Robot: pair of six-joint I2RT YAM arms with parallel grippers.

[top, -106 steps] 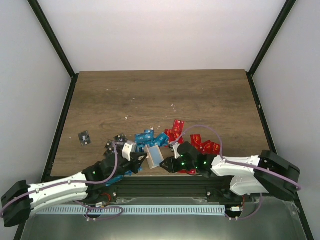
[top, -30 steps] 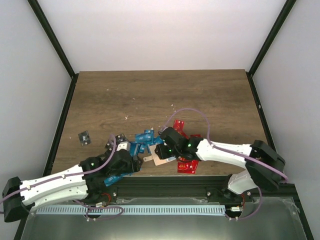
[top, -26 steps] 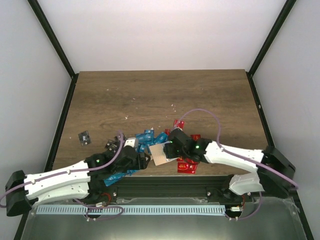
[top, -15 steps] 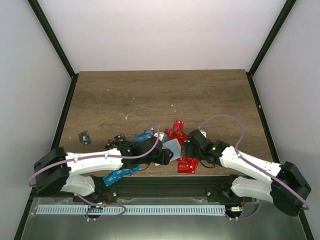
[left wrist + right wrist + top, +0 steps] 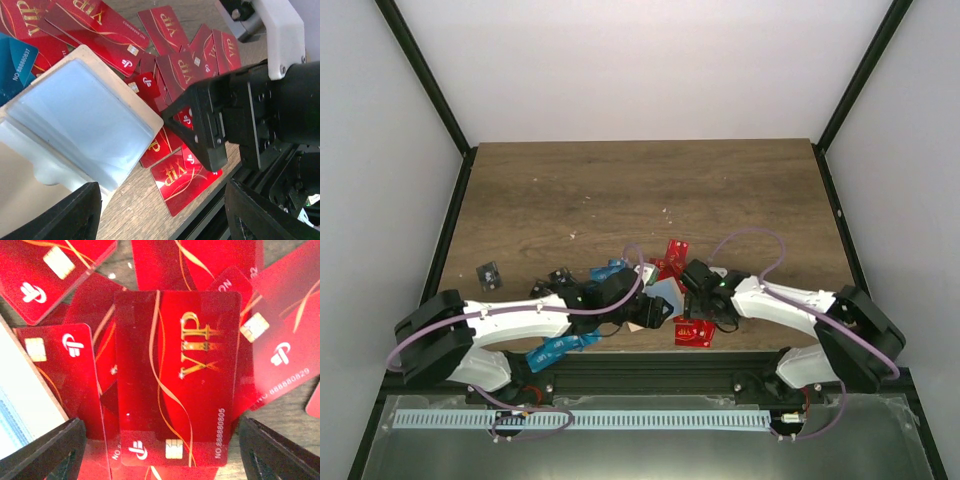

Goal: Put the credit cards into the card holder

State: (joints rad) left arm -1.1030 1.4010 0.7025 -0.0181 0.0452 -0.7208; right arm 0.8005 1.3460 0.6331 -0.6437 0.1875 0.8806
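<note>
Since a second ago the left arm (image 5: 510,318) has swung across to the middle. The holder (image 5: 665,292) has stayed about where it was, and the right jaws have backed off onto the red pile.

The left jaws stand wide apart and grip nothing. Their fingers (image 5: 70,215) frame a little bare counter (image 5: 135,220) and several red cards (image 5: 185,180) near the counter's near edge. The holder lies tilted just ahead, clear sleeve up. Its pale corner is close by the left finger; I cannot tell whether they touch.

The right jaws are also wide apart and empty. Their fingers (image 5: 45,450) sit either side of a VIP card (image 5: 175,370) that tops a heap of red cards (image 5: 50,270). The holder's edge shows at that heap's left.

Seen from the left wrist, the right arm (image 5: 235,120) stands just right of the holder, over the red cards, and blocks that side.

Blue cards (image 5: 610,270) lie behind the left arm, and a few blue cards lie under it by the near edge. A black card (image 5: 489,275) sits well apart at the left.
</note>
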